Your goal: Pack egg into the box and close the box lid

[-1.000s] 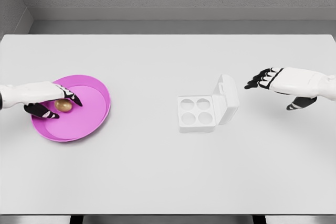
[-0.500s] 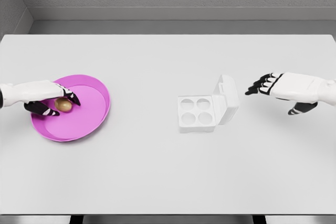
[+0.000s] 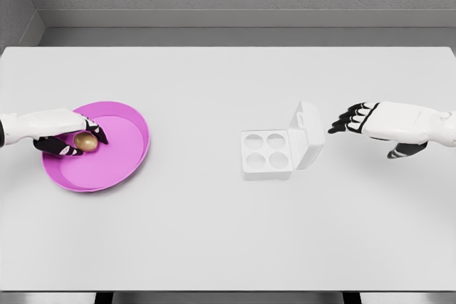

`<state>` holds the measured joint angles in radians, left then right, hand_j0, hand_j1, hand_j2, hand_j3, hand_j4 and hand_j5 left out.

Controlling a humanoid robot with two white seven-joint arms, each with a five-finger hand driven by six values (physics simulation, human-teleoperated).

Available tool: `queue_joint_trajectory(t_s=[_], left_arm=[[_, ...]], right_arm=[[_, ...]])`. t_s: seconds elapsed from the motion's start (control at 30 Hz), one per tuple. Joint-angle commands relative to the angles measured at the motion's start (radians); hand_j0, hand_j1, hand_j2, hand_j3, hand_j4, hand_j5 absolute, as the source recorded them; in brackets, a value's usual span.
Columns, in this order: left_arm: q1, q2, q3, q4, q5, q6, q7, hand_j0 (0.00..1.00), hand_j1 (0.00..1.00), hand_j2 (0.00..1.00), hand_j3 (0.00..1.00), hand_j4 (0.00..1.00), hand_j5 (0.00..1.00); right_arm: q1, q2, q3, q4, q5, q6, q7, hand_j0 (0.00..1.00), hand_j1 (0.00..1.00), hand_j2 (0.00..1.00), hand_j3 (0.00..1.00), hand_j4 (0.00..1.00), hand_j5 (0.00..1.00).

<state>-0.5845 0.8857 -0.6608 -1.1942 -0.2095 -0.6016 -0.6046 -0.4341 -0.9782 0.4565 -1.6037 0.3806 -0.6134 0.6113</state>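
1. Head view shows the left hand (image 3: 60, 135) reaching into the pink plate (image 3: 125, 158), its fingers wrapped around the brown egg (image 3: 86, 142) — thumb below, fingertips above.
2. Right of centre on the white table (image 3: 214, 233) sits the white box (image 3: 266, 154), four cups bare, lid (image 3: 307, 134) raised.
3. Just right of the lid hovers the right hand (image 3: 381, 122) — fingers loosely extended, grasping nothing.

Single head view, high above the white table (image 3: 228, 233), looking steeply down, back wall along top
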Motion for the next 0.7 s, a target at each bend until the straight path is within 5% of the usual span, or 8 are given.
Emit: queue_joint_trajectory(t_s=[0.0, 0.3, 0.67], left_arm=[[0.000, 0.001, -0.005, 0.001, -0.024, -0.009, -0.006, 0.60, 0.60, 0.60, 0.60, 0.60, 0.60], [-0.002, 0.001, -0.023, -0.005, -0.027, -0.009, -0.006, 0.35, 0.35, 0.35, 0.35, 0.35, 0.35], [-0.032, -0.001, -0.026, -0.071, -0.022, -0.009, -0.006, 0.32, 0.32, 0.32, 0.32, 0.32, 0.32]], right_arm=[[0.000, -0.001, -0.001, -0.001, -0.005, 0.003, 0.000, 1.00, 1.00, 1.00, 1.00, 1.00, 1.00], [0.002, -0.001, -0.001, -0.002, -0.005, 0.003, 0.000, 1.00, 1.00, 1.00, 1.00, 1.00, 1.00], [0.000, 0.001, -0.002, -0.002, -0.005, 0.003, 0.000, 1.00, 1.00, 1.00, 1.00, 1.00, 1.00]])
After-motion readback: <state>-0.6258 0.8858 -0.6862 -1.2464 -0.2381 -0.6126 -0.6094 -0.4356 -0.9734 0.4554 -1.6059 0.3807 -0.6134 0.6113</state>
